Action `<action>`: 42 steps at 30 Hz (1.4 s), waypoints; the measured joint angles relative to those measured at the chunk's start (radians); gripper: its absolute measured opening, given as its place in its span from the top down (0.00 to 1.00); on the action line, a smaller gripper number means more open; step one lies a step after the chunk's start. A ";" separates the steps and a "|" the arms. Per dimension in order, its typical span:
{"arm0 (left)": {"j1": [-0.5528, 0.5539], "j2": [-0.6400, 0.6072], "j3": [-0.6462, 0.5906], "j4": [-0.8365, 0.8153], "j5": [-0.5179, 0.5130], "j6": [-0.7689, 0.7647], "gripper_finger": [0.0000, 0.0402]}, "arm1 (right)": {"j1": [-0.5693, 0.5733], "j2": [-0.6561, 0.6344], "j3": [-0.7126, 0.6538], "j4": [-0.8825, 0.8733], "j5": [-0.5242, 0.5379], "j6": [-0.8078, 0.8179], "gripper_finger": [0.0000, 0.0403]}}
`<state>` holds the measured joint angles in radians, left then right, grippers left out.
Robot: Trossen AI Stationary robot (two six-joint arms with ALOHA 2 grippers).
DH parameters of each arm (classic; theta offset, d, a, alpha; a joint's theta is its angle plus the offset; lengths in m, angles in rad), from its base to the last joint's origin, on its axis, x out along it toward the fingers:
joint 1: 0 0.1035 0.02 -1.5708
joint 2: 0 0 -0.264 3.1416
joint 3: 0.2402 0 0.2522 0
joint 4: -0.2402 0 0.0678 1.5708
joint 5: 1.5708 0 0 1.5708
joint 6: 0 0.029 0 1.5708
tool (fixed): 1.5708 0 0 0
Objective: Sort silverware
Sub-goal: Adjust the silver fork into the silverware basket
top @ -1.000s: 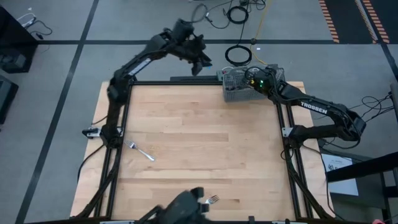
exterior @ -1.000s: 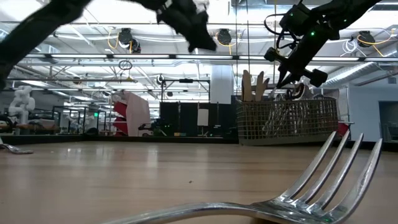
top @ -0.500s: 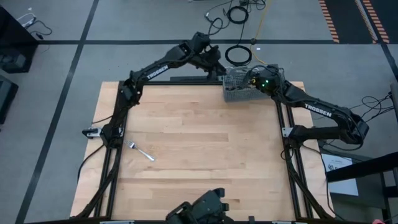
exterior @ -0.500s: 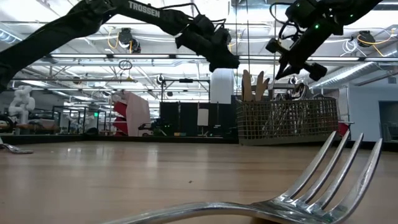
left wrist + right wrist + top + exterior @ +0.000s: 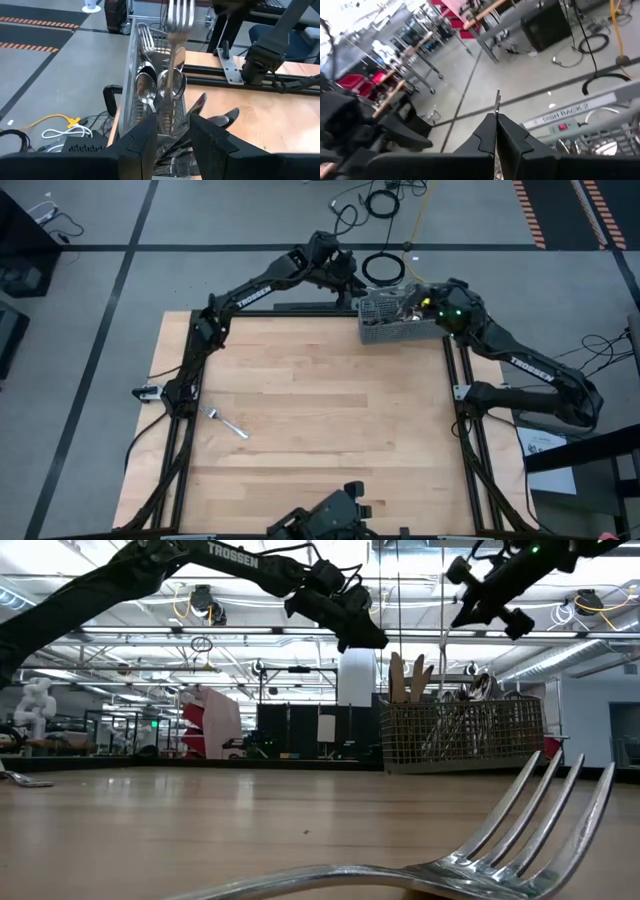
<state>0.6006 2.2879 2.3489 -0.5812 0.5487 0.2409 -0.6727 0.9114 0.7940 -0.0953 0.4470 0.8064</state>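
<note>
The left claw [image 5: 170, 137] is part open and empty over the caddy [image 5: 392, 320]; the right claw [image 5: 496, 132], shut on a thin utensil [image 5: 497, 102], hovers close, so they could collide.

Robotics lab or industrial workshop, not a home. Wooden table [image 5: 320, 410] on a black frame sits on a grey concrete floor [image 5: 80, 290] with black tape lines and orange hazard stripes [image 5: 535, 210]. Loose cables [image 5: 380, 200] lie on the floor. Low view: open hall, exposed ceiling trusses and ducts [image 5: 250, 610], red carts [image 5: 205, 720], a white humanoid robot [image 5: 35, 705] far off.
</note>
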 joint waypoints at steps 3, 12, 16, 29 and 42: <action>0.000 0.000 0.000 -0.003 -0.002 -0.018 0.70 | 0.000 -0.039 0.000 -0.009 0.037 -0.027 1.00; -0.001 0.000 0.000 -0.003 -0.002 -0.026 0.70 | 0.000 -0.147 0.001 -0.033 0.099 -0.095 1.00; -0.002 0.000 0.000 -0.004 -0.003 -0.045 0.70 | 0.000 -0.195 0.001 -0.077 0.139 -0.115 1.00; -0.002 0.000 0.000 -0.003 -0.003 -0.052 0.70 | 0.000 -0.246 0.001 -0.165 0.183 -0.111 1.00; -0.011 0.000 0.000 -0.003 -0.003 -0.053 0.70 | 0.000 -0.193 0.001 -0.265 0.240 -0.106 1.00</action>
<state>0.5893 2.2875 2.3489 -0.5838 0.5453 0.1880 -0.6727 0.7187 0.7952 -0.3603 0.6874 0.7000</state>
